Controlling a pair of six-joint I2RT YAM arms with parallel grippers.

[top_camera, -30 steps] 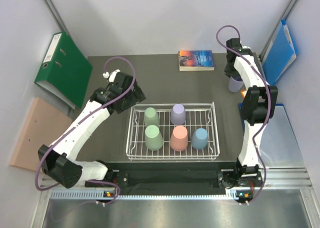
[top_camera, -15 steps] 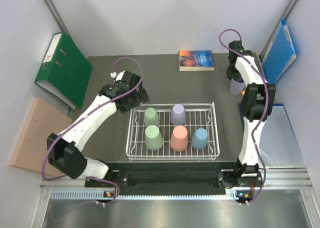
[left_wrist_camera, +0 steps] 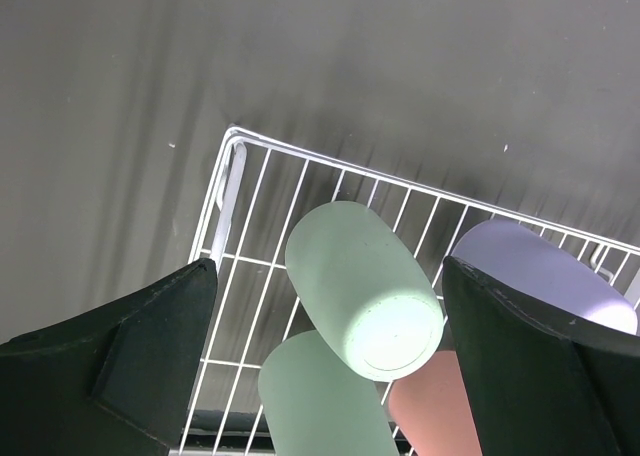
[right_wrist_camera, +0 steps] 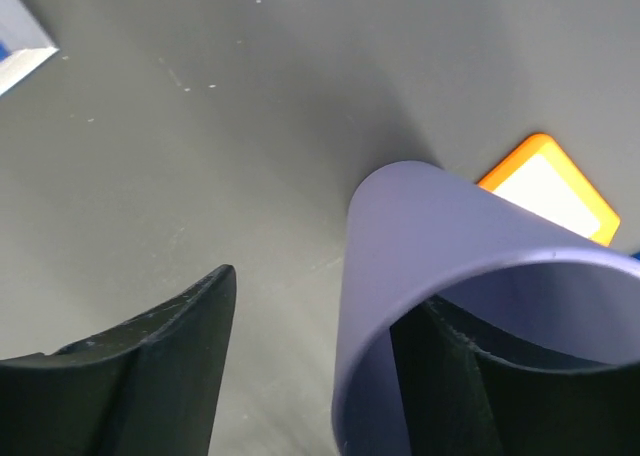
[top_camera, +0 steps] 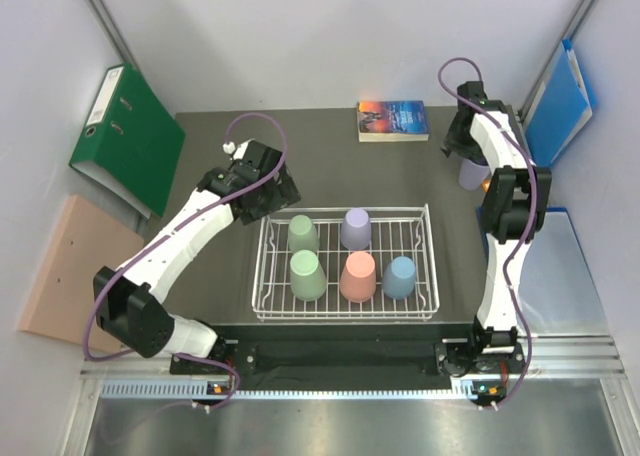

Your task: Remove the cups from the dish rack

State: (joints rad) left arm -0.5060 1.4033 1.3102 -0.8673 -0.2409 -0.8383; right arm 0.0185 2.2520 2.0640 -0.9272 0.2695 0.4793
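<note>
Hovering left tool [left_wrist_camera: 328, 266] open over dish rack [left_wrist_camera: 222, 206] 10 o'clock corner, right tool [right_wrist_camera: 325, 296] parted astride lavender cup [right_wrist_camera: 420, 216] rim, cup btm cut off.

Top view: lavender cup [top_camera: 466, 174] at far right mostly hidden behind right arm [top_camera: 497, 146]. Book [top_camera: 393, 120] cover text too small to read. Left wrist view: salmon cup [left_wrist_camera: 430, 421] and lower green cup [left_wrist_camera: 320, 406] chopped by bottom edge. Right wrist view: orange-edged thing [right_wrist_camera: 545, 181] half behind lavender cup, can't tell what it is.
</note>
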